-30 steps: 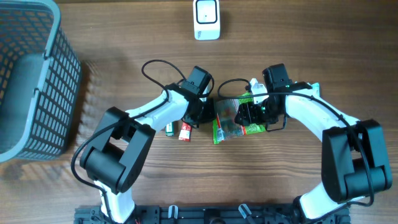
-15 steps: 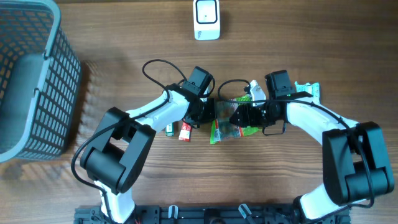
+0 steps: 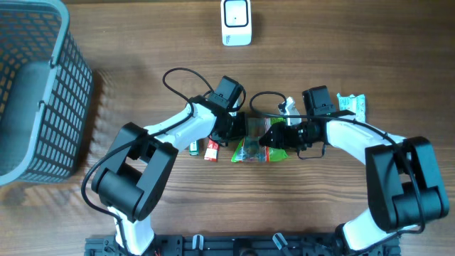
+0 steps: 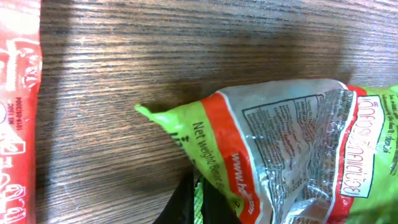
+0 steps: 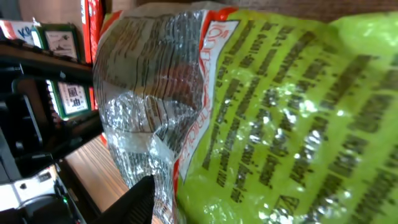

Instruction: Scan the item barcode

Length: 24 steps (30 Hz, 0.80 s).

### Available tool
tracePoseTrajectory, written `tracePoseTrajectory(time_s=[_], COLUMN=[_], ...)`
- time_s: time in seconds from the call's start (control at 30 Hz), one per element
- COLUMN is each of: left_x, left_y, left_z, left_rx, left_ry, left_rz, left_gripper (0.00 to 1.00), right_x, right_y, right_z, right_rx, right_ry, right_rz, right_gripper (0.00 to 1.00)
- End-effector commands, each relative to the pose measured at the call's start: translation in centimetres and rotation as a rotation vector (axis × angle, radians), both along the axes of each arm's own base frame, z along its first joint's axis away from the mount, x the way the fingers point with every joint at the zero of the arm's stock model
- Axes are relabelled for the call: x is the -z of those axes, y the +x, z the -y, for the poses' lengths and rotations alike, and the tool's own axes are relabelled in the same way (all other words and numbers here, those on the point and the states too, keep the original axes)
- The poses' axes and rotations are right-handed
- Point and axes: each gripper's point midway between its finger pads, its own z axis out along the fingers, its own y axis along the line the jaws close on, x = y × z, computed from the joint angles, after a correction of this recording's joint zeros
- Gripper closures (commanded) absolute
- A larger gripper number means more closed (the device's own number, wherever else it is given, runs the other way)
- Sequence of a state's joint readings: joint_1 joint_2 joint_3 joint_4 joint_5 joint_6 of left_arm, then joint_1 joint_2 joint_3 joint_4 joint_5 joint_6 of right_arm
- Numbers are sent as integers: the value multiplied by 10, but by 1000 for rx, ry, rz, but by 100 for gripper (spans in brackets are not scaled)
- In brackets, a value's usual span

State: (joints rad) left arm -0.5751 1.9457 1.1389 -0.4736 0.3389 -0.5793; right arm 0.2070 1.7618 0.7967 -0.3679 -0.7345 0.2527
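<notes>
1. The snack packet point(image 3: 250, 151) is lying at the middle of the table point(image 3: 142, 43). Both grippers are covering its left and right sides from overhead
2. The left gripper point(image 3: 238, 135) is sitting at the packet's 11 o'clock. Its wrist camera is showing dark fingers point(image 4: 186, 202) closed, seemingly pinching the packet's lower edge, though the frame is cutting most of them off
3. The right gripper point(image 3: 270, 136) is pressing in from the packet's 2 o'clock. Crumpled foil is filling its own view, only one dark finger point(image 5: 142, 198) is showing, and I cannot tell whether the jaws are open or closed
4. The packet's print is looking creased and glaring in both wrist views, so no barcode is standing out
5. Counting: one scanner point(image 3: 236, 21) is standing at 12 o'clock and one basket point(image 3: 71, 92), cut by the frame, at 9 o'clock
6. Two small items, a green tube point(image 3: 193, 148) and a red sachet point(image 3: 211, 150), are lying at the packet's 9 o'clock
7. One white item point(image 3: 288, 105), half hidden by the right arm, and one teal packet point(image 3: 352, 107) are lying at its 1 to 2 o'clock
</notes>
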Motion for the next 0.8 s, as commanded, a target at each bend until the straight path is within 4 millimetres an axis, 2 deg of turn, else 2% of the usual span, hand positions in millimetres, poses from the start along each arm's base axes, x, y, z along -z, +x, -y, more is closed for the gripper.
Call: tracePoseTrajectory(time_s=[0.0, 0.17, 0.33, 0.43, 0.53, 0.6, 0.67, 0.73, 0.77], left_x=[16, 15, 16, 15, 15, 15, 15, 15, 15], left_y=[-9, -8, -9, -8, -7, -6, -6, -6, -6], left_z=[-2, -2, -2, -2, -1, 0, 0, 0, 0], left_rx=[31, 31, 31, 31, 31, 31, 31, 31, 31], left_ry=[41, 41, 41, 40, 37, 35, 35, 35, 35], left_rz=[-14, -14, -14, -12, -7, -4, -4, -5, -4], left_gripper=[96, 96, 96, 96, 96, 96, 96, 96, 96], right_x=[-4, -3, 8, 5, -2, -9, -11, -12, -12], right_y=[-5, -1, -9, -17, -14, -11, -8, -6, -5], right_z=[-13, -14, -14, -19, -24, -28, -30, -30, -30], right_rx=[-1, 40, 74, 54, 28, 8, 7, 6, 8], right_ry=[74, 83, 109, 160, 204, 246, 256, 259, 261], right_rz=[-43, -53, -51, -63, -26, 2, 18, 33, 33], right_gripper=[56, 55, 54, 55, 55, 61, 77, 78, 75])
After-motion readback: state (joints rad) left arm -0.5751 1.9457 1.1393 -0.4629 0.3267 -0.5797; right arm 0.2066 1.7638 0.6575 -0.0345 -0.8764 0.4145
